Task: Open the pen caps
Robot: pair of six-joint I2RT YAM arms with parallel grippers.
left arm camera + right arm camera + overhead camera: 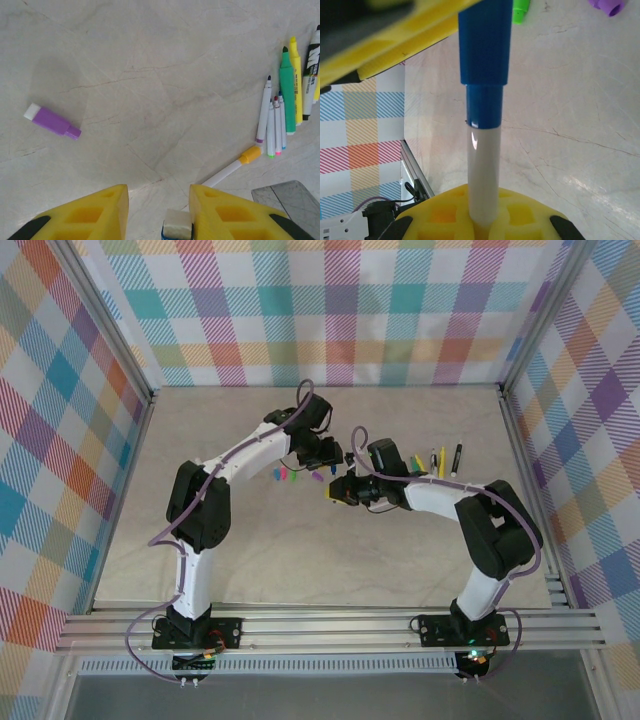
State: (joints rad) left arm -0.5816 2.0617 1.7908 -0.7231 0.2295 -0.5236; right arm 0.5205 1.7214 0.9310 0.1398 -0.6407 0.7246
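Right gripper (482, 212) is clamped on a white pen (483, 165), blue cap (485, 60) on. Left gripper (159, 200) sits at the cap end with its jaws parted, and it looks like only one finger touches it. Purple cap (52, 120) lies loose on the table (150, 75).

The pen caps (295, 480) lie in a row on the middle of the desk (330, 570). Just right of them, a pen (484, 165) sits in the right gripper's (338, 490) jaws. Farther right, the pens (442, 462) lie side by side.
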